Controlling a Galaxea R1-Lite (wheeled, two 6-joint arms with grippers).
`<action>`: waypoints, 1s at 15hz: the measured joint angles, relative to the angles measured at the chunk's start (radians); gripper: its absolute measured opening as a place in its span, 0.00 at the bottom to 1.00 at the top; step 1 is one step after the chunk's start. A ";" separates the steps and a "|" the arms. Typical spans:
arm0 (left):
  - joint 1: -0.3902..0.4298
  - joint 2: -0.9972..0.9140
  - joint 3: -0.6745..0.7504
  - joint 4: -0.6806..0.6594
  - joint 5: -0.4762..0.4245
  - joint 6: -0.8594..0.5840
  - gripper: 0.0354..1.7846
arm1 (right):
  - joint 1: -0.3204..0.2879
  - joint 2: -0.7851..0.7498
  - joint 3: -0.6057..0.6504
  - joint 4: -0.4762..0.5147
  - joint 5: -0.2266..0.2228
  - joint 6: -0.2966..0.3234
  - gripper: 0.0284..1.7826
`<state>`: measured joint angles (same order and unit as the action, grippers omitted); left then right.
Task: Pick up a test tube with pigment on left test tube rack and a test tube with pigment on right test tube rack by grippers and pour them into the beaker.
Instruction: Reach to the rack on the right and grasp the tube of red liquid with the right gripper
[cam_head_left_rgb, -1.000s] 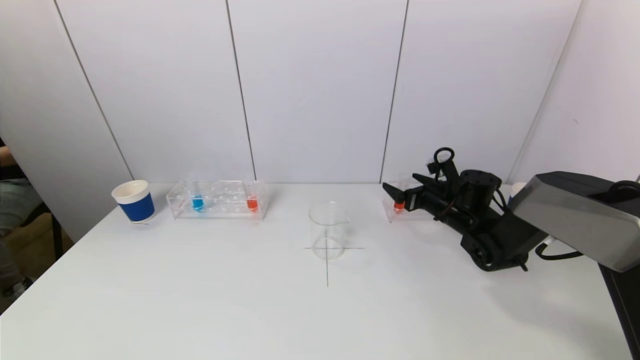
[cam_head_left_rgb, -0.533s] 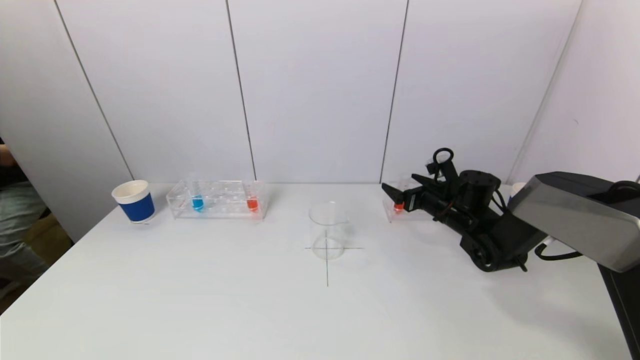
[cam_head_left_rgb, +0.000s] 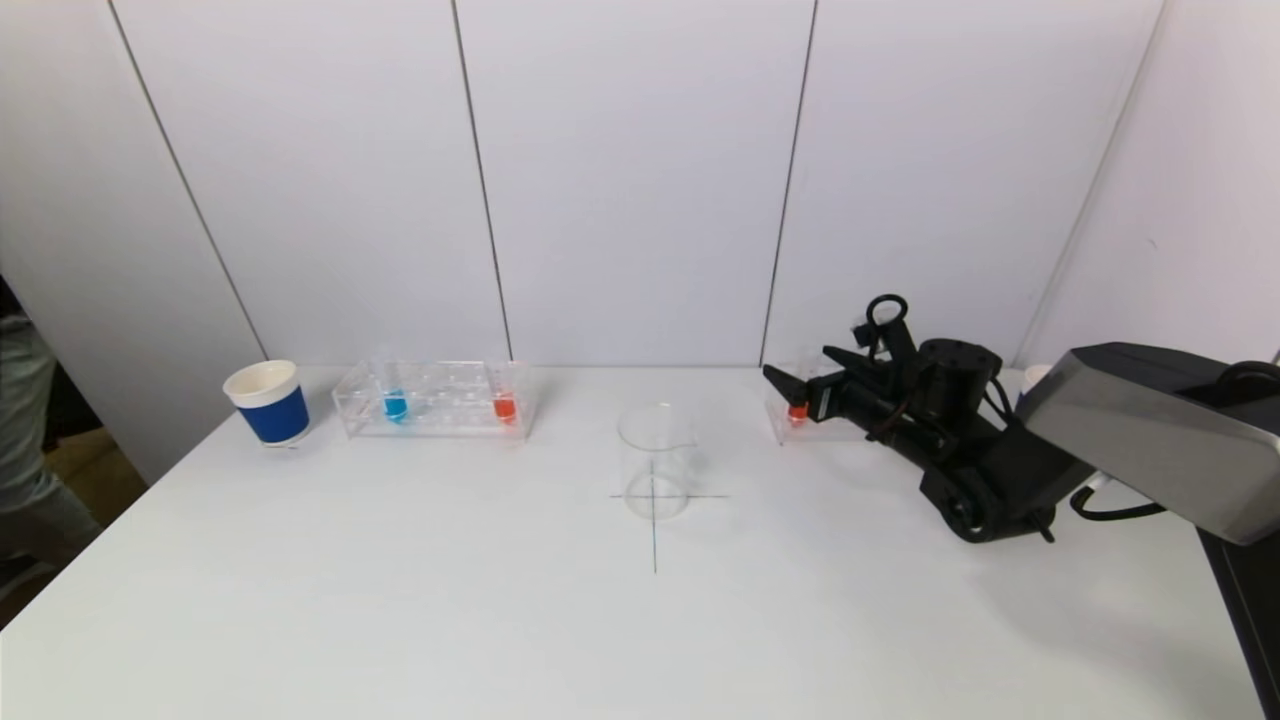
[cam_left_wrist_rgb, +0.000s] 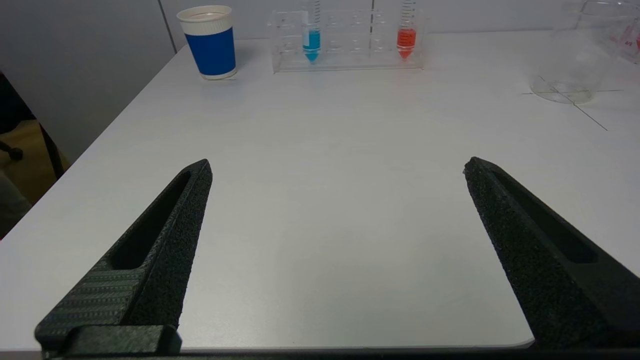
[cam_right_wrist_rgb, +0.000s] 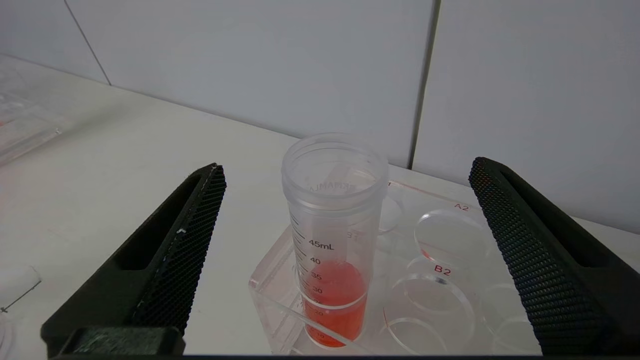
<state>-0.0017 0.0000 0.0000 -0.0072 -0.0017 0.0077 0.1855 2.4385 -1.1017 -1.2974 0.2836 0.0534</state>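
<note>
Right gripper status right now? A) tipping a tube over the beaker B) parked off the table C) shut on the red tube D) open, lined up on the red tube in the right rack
D: the right gripper is open, its fingers apart either side of the red tube standing in the right rack.
</note>
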 joint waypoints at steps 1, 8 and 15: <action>0.000 0.000 0.000 0.000 0.000 0.000 0.99 | 0.000 0.000 0.000 0.000 0.000 0.000 0.99; 0.000 0.000 0.000 0.000 0.000 0.000 0.99 | 0.000 0.004 -0.001 -0.028 -0.007 0.000 0.99; 0.000 0.000 0.000 0.000 0.000 0.000 0.99 | -0.002 0.006 -0.001 -0.023 -0.013 0.000 0.56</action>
<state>-0.0013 0.0000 0.0000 -0.0072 -0.0013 0.0077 0.1832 2.4449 -1.1030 -1.3204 0.2702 0.0534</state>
